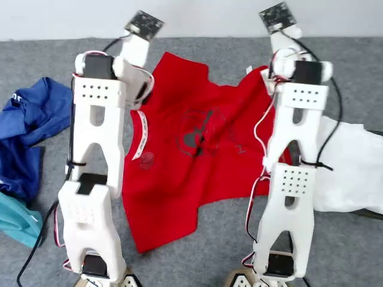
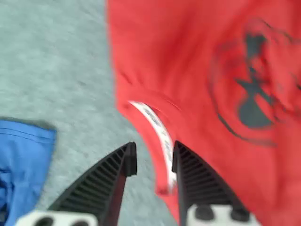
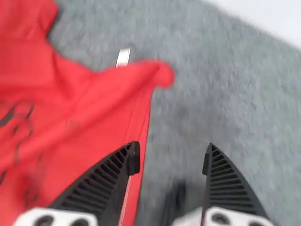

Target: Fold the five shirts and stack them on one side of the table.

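Left to right, high view, clock directions taken on the table:
- Teal garment (image 1: 13, 220) is seen at 8 o'clock, cut off by the table edge, bunched.
- Blue shirt (image 1: 30, 122) is seen at 9 o'clock, crumpled and unfolded, touching the teal garment.
- Left arm (image 1: 96, 149) is stretched from 7 toward 11 o'clock, along the collar side of the red shirt.
- Left gripper (image 2: 153, 160): released, jaws parted. The collar (image 2: 153, 123) of the red shirt is straddled. Contact with the cloth cannot be told. A blue shirt corner is seen just beside it on the grey table cover (image 2: 51, 61).
- Red shirt (image 1: 179, 179) is spread flat at centre, unfolded, collar toward 9 o'clock, dark print (image 1: 200, 134) facing up.
- Right arm (image 1: 293, 167) is stretched from 5 toward 1 o'clock, over the gap between the red and white shirts.
- Right gripper (image 3: 171, 153): released, jaws part open, nothing grasped. One finger is held over the red shirt's edge, the other over bare cover. A white tag (image 3: 122, 57) is seen beyond the red corner.
- White shirt (image 1: 350, 173) lies at 3 o'clock, apart from the red shirt, partly hidden by the right arm.
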You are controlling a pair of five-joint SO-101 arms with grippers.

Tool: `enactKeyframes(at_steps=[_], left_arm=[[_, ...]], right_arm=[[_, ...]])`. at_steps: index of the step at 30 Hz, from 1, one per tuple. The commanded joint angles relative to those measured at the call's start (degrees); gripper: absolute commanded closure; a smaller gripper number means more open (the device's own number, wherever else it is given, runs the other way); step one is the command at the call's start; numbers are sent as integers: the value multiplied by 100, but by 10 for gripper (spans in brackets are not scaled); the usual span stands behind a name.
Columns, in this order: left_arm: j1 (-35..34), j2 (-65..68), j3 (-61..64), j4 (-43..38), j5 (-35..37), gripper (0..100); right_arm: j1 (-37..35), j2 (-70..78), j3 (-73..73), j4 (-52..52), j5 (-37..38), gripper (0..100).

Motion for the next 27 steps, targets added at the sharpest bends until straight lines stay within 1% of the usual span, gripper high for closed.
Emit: enactKeyframes(at_steps=[1,3,5,8,11,14,18,22,25,27], left_arm=[[651,-1495,2316,158,-440,866],[941,-2303,3635,149,-703,867],[1090,-3015,4690,141,-853,867],[1108,-3842,6044,141,-1090,867],[1116,-4360,7081,132,-1398,867],[1090,-4642,7670,132,-1679,867],[1187,-4686,8374,132,-2119,867],[1160,-4607,8699,123,-2681,867],[1354,-4589,8743,35,-2716,867],[1547,-4589,8919,-141,-2708,867]], right_arm=[[479,-1024,114,356,53,776],[576,-1473,545,365,53,776],[681,-1965,1336,365,44,776],[664,-2862,3007,356,35,776],[497,-3793,4659,321,44,776],[330,-4585,5820,312,35,776],[286,-5305,6752,233,26,776],[312,-5622,7244,198,26,776],[286,-5657,7429,189,9,776],[303,-5657,7446,189,-211,776]])
